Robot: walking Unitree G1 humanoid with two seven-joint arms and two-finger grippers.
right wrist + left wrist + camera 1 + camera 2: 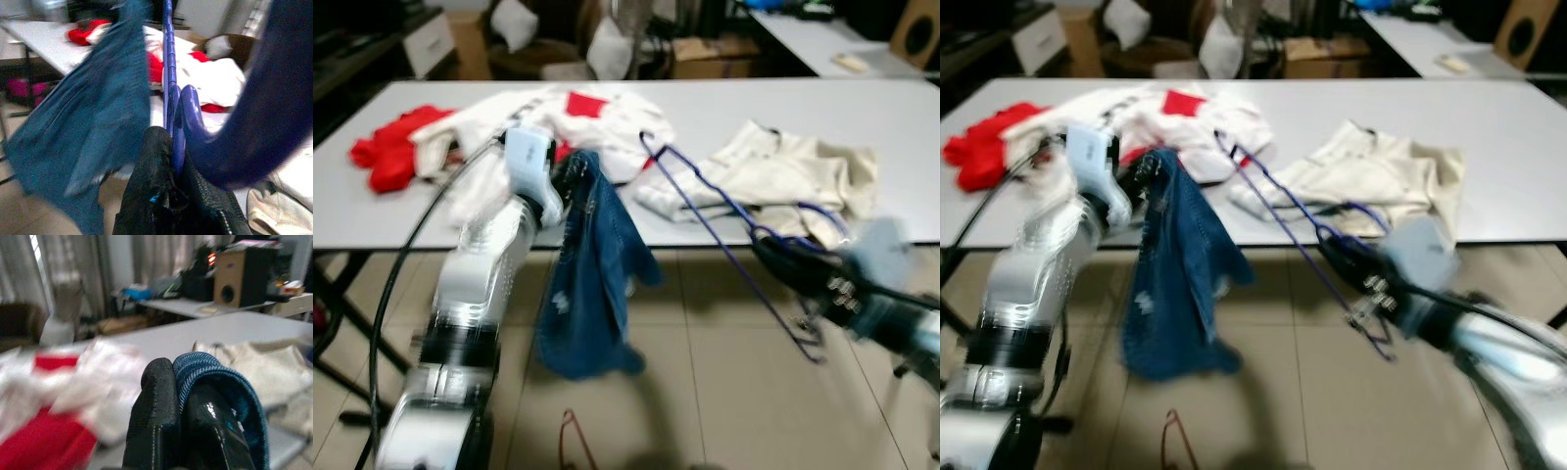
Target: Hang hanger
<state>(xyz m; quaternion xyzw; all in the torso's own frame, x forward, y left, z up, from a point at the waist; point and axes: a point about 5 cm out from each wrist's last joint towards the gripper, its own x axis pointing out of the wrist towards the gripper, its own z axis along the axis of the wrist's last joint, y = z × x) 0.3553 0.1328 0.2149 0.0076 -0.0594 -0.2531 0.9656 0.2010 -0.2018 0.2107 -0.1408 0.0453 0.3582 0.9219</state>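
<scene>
A Unitree G1 humanoid stands at the near edge of a long grey-white table (901,127) in a cluttered workroom, both arms raised. The left gripper (570,181) is clamped on a blue denim garment (592,284), which hangs from its fingers down past the table edge toward the beige tiled floor (705,372); the left wrist view shows the fabric folded over one black finger (156,421), with the two fingers pressed together. The right gripper (773,250) is closed on a blue wire hanger (724,220), gripping it near the hook, so that the frame slants up over the table edge toward the denim without clearly touching it; in the right wrist view the hanger's rod runs straight up from between the fingers, the denim just beside it.

On the table lie a heap of white and red clothing (578,113) at the middle, a red garment (386,152) near the left end, and a cream garment (783,171) to the right. A reddish wire hanger (576,441) lies on the floor by the robot's feet. Behind the table are another grey table (813,39), cardboard boxes (710,54), a wooden speaker box (237,274), pale cushions (514,22) on dark seating, and curtains (63,259). The head views are motion-blurred.
</scene>
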